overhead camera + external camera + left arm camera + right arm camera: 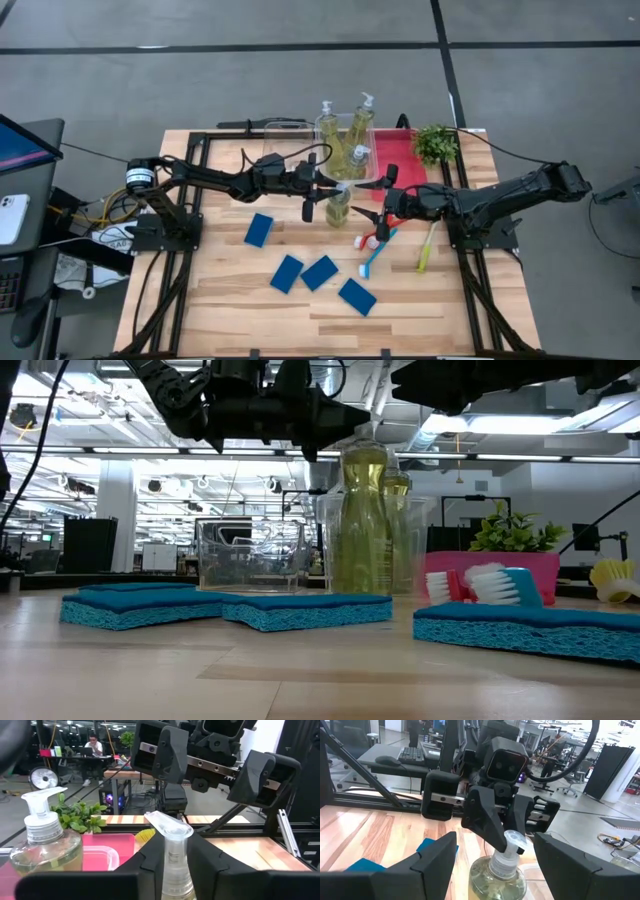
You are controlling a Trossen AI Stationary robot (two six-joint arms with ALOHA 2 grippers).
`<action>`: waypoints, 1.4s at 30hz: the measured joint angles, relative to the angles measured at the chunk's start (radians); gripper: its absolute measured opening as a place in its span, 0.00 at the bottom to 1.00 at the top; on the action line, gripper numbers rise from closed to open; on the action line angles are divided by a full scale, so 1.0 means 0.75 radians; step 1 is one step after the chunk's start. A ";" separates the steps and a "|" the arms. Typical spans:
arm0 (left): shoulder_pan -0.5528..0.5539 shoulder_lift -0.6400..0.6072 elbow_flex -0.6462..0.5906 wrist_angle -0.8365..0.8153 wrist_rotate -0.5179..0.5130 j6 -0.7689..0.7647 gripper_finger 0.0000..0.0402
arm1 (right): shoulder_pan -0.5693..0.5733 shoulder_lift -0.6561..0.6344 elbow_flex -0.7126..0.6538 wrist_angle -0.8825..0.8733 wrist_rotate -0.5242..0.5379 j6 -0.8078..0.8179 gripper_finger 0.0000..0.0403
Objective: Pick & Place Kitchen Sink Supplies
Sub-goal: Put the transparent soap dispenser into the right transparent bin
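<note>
A clear pump bottle of yellow-green liquid stands upright at the table's middle, between both grippers. My left gripper is shut on it. My right gripper is open; its fingers stand on either side of the bottle's pump head without touching. Three more pump bottles stand in the clear bin. Several blue sponges lie flat on the near half. The red and blue brushes and the yellow-green brush lie right of them. My left gripper holds the pump bottle by its neck, just under the pump head, pinched between the two fingers. The fingers come in level from the table's left. The bottle stays upright; a sponge hides its base in the low view.
The clear bin sits just beyond the held bottle, with the red tray and the leafy plant to its right. The two grippers face each other closely across the bottle. Bare wood lies along the near edge and the left side.
</note>
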 joint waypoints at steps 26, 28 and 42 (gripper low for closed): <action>-0.016 -0.397 -0.006 -0.083 -0.030 0.032 0.13 | -0.001 0.000 0.000 -0.005 0.000 0.001 0.64; -0.016 -0.462 -0.005 -0.087 -0.057 0.063 0.13 | -0.001 0.000 0.000 -0.005 0.000 0.001 0.64; 0.151 -0.621 -0.004 -0.074 -0.169 0.127 0.13 | 0.000 0.000 0.000 -0.003 0.000 0.001 0.64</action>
